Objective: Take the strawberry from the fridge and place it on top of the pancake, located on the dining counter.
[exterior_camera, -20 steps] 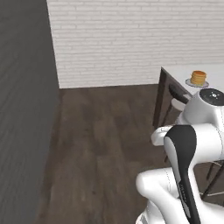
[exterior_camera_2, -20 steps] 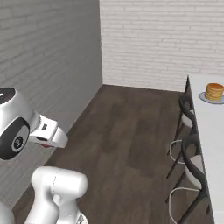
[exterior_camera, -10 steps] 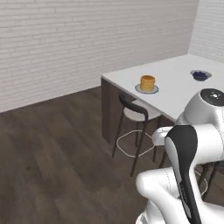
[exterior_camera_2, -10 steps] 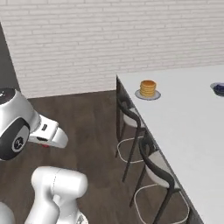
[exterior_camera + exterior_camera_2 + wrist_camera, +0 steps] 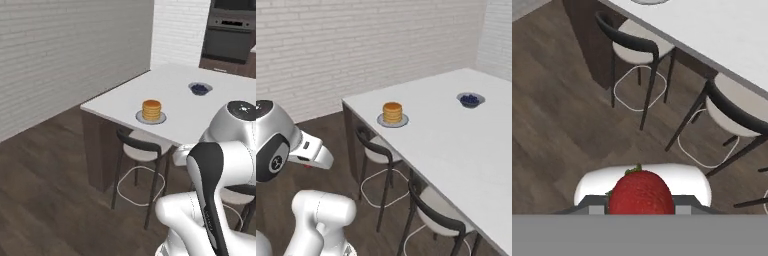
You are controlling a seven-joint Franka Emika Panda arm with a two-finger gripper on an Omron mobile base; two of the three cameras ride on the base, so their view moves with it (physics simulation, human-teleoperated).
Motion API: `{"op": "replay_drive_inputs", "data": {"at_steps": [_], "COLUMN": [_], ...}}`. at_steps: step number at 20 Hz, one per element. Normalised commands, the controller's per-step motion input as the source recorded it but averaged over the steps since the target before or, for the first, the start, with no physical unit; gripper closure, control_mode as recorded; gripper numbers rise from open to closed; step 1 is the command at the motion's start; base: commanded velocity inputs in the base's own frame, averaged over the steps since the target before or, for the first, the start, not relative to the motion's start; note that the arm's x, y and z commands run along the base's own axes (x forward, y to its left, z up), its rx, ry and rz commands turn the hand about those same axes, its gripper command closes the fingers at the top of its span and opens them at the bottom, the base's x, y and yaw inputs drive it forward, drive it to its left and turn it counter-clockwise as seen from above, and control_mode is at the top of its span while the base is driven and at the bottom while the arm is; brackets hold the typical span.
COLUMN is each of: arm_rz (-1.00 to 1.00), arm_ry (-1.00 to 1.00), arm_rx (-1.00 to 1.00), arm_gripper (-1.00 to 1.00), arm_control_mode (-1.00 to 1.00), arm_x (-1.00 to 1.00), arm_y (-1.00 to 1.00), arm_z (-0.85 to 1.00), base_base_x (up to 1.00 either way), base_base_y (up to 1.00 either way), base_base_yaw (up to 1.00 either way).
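hand view: bright red strawberry (image 5: 641, 192) sits clamped in the gripper (image 5: 641, 204)
ahead, below: dark-framed stools (image 5: 637, 47), brown wood floor (image 5: 557, 130)
further ahead: golden-tan pancake stack (image 5: 151, 109) on large white-topped dining counter (image 5: 200, 112)

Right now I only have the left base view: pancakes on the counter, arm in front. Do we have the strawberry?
Observer: Yes. In the hand view the strawberry sits in the gripper, low over the wood floor.
Operator: Anything under the counter edge?
Observer: Two dark-backed stools, tucked beside the dining counter.
Operator: Pancake top clear?
Observer: The right base view shows the pancake stack bare on its plate; the berry bowl sits well apart.
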Motion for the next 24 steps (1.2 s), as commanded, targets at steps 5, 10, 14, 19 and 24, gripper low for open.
{"op": "replay_drive_inputs", "data": {"at_steps": [5, 10, 14, 19, 24], "arm_rz": [0.00, 0.00, 0.00, 0.00, 0.00], "arm_ry": [0.00, 0.00, 0.00, 0.00, 0.00], "arm_rx": [0.00, 0.00, 0.00, 0.00, 0.00], "arm_gripper": [1.00, 1.00, 1.00, 1.00, 1.00], "arm_control_mode": [1.00, 1.00, 1.00, 1.00, 1.00], "arm_x": [0.00, 0.00, 0.00, 0.00, 0.00], "arm_y": [0.00, 0.00, 0.00, 0.00, 0.00], "arm_z": [0.00, 0.00, 0.00, 0.00, 0.00], "base_base_x": [0.61, 0.57, 0.36, 0.42, 0.40], "base_base_y": [0.77, 0.74, 0.53, 0.58, 0.82], "base_base_yaw": [-0.48, -0.52, -0.64, -0.66, -0.58]}}
